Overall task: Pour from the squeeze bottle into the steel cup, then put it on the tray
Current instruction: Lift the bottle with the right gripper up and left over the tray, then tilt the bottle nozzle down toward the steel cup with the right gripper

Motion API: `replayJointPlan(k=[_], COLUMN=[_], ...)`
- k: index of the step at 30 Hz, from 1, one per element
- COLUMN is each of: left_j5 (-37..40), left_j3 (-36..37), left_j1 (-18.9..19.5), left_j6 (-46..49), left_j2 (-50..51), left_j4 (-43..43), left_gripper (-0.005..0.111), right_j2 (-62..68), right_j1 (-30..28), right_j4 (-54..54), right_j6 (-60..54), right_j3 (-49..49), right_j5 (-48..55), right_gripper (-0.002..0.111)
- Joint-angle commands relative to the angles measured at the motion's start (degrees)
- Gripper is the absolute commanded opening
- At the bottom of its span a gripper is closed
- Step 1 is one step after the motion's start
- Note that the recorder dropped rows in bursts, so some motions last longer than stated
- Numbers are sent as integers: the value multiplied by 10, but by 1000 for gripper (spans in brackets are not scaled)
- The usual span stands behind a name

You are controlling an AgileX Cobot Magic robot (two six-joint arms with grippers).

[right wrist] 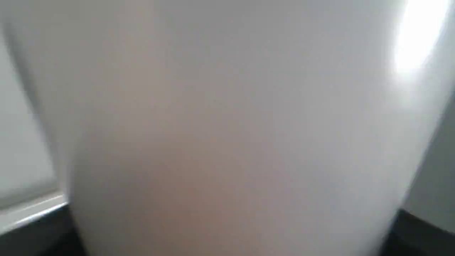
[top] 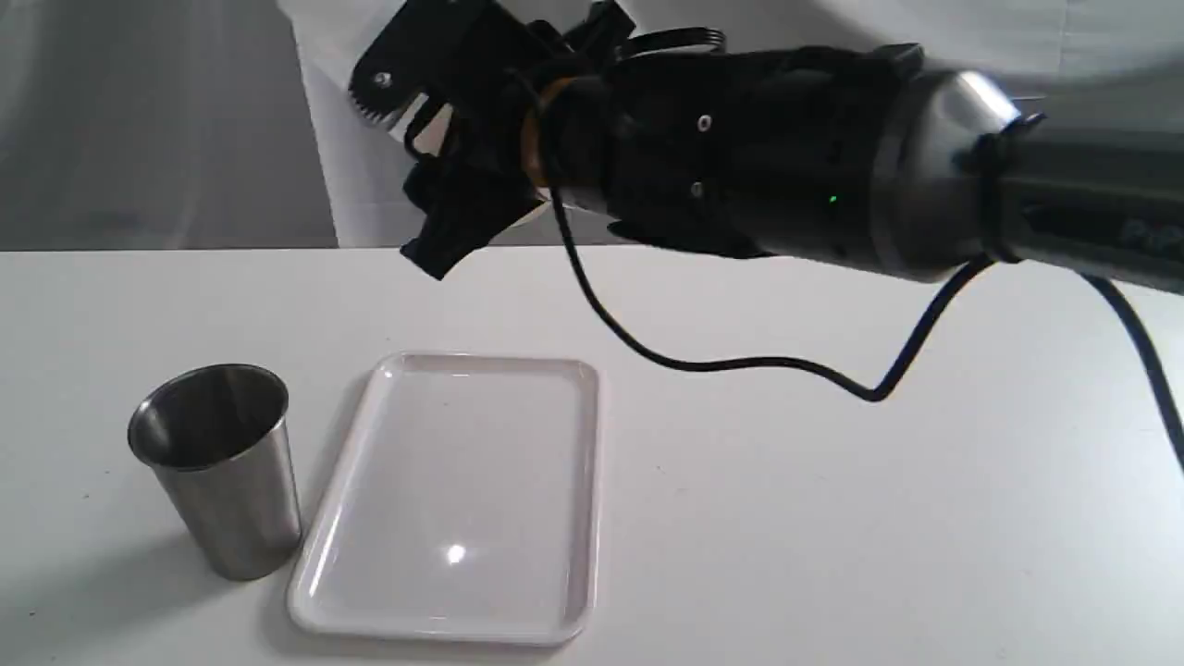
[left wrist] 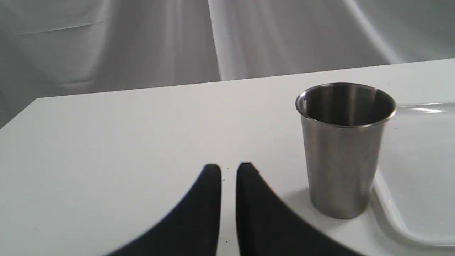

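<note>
The squeeze bottle fills the right wrist view as a blurred translucent white body with a faint orange tint low down. My right gripper is shut on it, high above the tray; in the exterior view the bottle is almost wholly hidden by the fingers. The steel cup stands upright at the front left, right beside the white tray. The tray lies flat with nothing on it. In the left wrist view my left gripper is shut on nothing, well above the table short of the cup.
A black cable hangs from the right arm and loops low over the table behind the tray. The table's far edge meets a white cloth backdrop. The tray's rim sits right beside the cup's base.
</note>
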Motion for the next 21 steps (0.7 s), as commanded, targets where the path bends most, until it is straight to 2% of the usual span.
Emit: replayJointPlan(k=[1, 9, 21], left_j5=[-4, -4, -4], left_j3=[3, 3, 3], left_j1=[2, 2, 2], left_j6=[-2, -2, -2], left_j2=[-3, -3, -3], left_j4=[0, 0, 0], left_gripper=[8, 8, 8], right_j2=[2, 26, 43], right_j1=[18, 35, 62], right_j4=[-102, -150, -163], right_j6=[60, 68, 10], right_j3=[-7, -7, -7], right_j5=[-16, 64, 110], right_gripper=[0, 0, 0])
